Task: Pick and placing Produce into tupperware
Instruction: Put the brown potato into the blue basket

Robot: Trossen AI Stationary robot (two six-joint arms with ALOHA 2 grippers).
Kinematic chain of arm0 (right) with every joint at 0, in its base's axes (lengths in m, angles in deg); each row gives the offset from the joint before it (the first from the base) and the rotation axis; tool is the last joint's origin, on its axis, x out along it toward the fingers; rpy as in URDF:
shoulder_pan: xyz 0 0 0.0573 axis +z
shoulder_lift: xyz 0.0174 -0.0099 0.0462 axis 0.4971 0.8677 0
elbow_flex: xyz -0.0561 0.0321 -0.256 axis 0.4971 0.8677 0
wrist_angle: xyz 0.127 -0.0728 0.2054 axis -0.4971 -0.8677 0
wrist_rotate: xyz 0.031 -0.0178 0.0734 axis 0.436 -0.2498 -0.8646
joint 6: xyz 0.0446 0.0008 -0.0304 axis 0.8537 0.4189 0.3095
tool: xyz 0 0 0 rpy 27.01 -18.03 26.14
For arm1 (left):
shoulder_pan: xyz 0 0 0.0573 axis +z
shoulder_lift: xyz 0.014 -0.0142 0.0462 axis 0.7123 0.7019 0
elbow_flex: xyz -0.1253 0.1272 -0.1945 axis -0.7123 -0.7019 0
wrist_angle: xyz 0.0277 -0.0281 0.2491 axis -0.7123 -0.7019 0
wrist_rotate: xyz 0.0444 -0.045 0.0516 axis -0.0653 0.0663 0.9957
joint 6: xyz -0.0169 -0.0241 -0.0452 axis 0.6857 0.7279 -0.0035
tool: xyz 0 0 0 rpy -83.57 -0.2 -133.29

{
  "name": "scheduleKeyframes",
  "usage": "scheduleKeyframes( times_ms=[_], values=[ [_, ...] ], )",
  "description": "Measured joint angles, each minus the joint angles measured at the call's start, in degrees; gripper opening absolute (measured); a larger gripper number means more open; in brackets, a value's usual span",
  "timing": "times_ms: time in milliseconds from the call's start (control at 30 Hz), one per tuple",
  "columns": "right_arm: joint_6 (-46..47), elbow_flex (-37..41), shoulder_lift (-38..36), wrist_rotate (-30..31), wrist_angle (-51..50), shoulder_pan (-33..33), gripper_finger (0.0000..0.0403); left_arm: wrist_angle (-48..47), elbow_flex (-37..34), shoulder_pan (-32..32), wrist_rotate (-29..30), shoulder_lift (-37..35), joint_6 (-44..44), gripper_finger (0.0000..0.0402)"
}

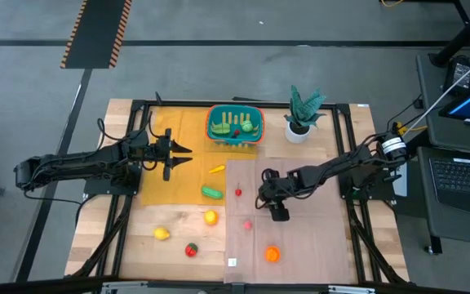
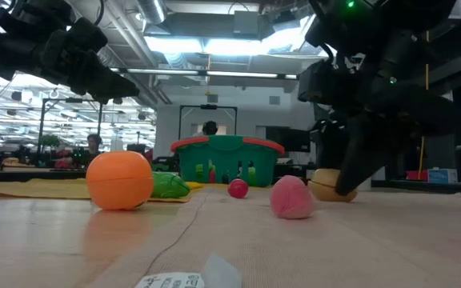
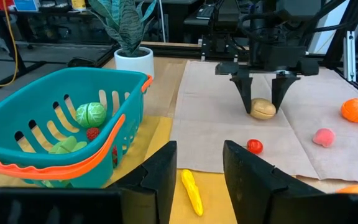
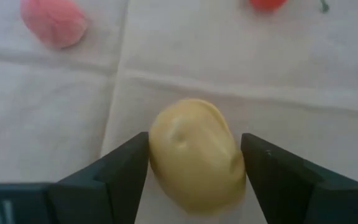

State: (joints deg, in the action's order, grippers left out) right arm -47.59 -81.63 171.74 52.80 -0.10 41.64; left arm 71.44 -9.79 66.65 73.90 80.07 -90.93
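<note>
Your right gripper (image 3: 261, 99) straddles the tan potato (image 4: 196, 155) on the paper, fingers spread either side, not yet clamped, ready to carry it to the teal basket (image 1: 235, 124); left gripper (image 1: 178, 153) waits, slightly parted, empty.

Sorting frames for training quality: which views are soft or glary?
Right wrist view: potato close and soft, between the fingers. Low view: ceiling lights glare, orange in front slightly blurred. High view: evenly lit. Left wrist view: basket crisp.

I am seeing grey floor (image 1: 243, 20) lying around the table (image 1: 96, 237), hazard tape (image 1: 96, 33) running beyond it, a desk (image 1: 463, 155) standing beside it, ceiling lights (image 2: 206, 44) glowing beyond it.
</note>
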Motion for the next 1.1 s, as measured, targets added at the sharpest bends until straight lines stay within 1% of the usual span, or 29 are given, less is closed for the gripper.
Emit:
scheduleKeyframes(
  times_ms=[133, 333, 500, 800, 1100],
  values=[
    [-2.4, -1.1, 0.0, -0.1, -1.0, -0.1, 0.0256, 0.0, 0.0, 0.0, 0.0, 0.0, 0.0, 0.0113],
    [-3.3, -1.1, 2.0, -3.2, -1.0, -0.7, 0.0256, 0.0, 0.0, 0.0, 0.0, 0.0, 0.0, 0.0101],
    [-5.9, -1.1, 3.3, -2.6, 0.5, -0.7, 0.0255, 0.0, 0.0, 0.0, 0.0, 0.0, 0.0, 0.0091],
    [-5.9, -1.2, 3.3, -2.1, 0.6, -0.7, 0.0255, 0.0, 0.0, 0.0, 0.0, 0.0, 0.0, 0.0074],
    [-6.3, -5.2, 3.3, -1.9, -5.9, -0.7, 0.0255, 0.0, 0.0, 0.0, 0.0, 0.0, 0.0, 0.0057]
  ],
)
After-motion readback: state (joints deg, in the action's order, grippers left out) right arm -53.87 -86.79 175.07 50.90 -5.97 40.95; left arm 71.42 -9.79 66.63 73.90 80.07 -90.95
